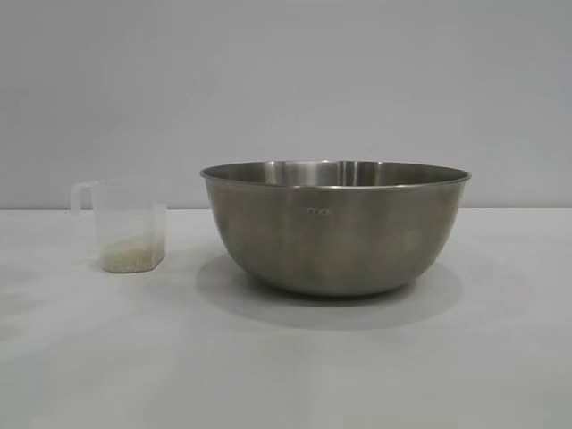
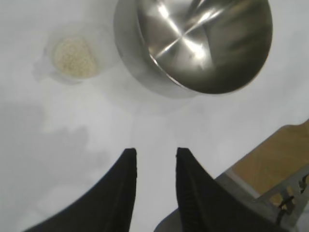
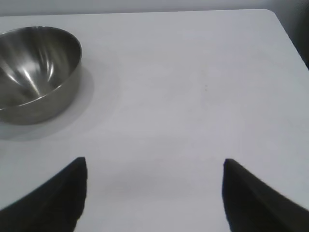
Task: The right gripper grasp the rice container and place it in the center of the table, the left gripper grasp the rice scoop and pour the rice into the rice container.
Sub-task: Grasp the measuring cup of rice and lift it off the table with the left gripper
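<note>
The rice container, a large steel bowl, stands on the white table near the middle. To its left the rice scoop, a clear plastic cup with a side handle, stands upright with a little rice at its bottom. Neither arm shows in the exterior view. In the left wrist view my left gripper hovers high over bare table, open with a narrow gap and holding nothing, well short of the scoop and the bowl. My right gripper is wide open over bare table, away from the bowl.
In the left wrist view a table edge with a metal strip and a wood-coloured surface lies beyond it, beside the left gripper. The table's rounded corner shows in the right wrist view.
</note>
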Controlling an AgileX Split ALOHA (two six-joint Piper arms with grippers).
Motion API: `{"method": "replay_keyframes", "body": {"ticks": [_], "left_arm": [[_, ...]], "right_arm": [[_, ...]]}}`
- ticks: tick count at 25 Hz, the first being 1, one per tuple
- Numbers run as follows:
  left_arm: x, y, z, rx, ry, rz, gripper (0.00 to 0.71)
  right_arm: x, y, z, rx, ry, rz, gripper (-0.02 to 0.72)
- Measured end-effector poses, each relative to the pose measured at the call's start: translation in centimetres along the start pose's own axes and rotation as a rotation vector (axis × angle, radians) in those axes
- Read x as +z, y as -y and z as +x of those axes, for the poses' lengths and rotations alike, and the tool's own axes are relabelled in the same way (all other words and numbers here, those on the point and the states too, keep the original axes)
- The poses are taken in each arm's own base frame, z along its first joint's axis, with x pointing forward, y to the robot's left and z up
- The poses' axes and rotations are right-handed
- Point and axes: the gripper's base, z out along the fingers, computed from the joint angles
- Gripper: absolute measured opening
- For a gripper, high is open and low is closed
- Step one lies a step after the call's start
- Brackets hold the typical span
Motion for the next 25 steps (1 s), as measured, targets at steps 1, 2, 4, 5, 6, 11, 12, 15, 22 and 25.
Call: {"method": "replay_keyframes", "body": {"ticks": [1,2,4,5,6,11,12,15,22,25], "left_arm": [[0.3,-0.1,0.9,-0.004,0.025,-0.007,0.249],[0.6,-0.1,1.4,-0.003,0.067,-0.019,0.249],[1.5,-0.5,2.7,-0.017,0.139,-0.044,0.249],[1.9,-0.7,3.4,-0.017,0.166,-0.056,0.249],[2.2,-0.9,3.7,-0.017,0.208,-0.07,0.249],[3.6,-1.9,4.7,-0.061,0.369,-0.112,0.249],[3.7,-2.0,4.7,-0.053,0.4,-0.124,0.249],[4.0,-2.8,4.9,-0.038,0.496,-0.186,0.249],[5.6,-3.3,7.3,0.024,0.521,-0.219,0.249],[5.9,-3.0,7.7,0.073,0.511,-0.185,0.249]], "right_arm": [[0.0,0.0,0.0,0.0,0.0,0.0,0.532],[0.0,0.0,0.0,0.0,0.0,0.0,0.532],[0.0,0.0,0.0,0.0,0.0,0.0,0.532],[0.0,0.0,0.0,0.0,0.0,0.0,0.532],[0.0,0.0,0.0,0.0,0.0,0.0,0.532],[0.0,0.0,0.0,0.0,0.0,0.0,0.532],[0.0,0.0,0.0,0.0,0.0,0.0,0.532],[0.0,0.0,0.0,0.0,0.0,0.0,0.532],[0.0,0.0,0.0,0.0,0.0,0.0,0.532],[0.0,0.0,0.0,0.0,0.0,0.0,0.532]]}}
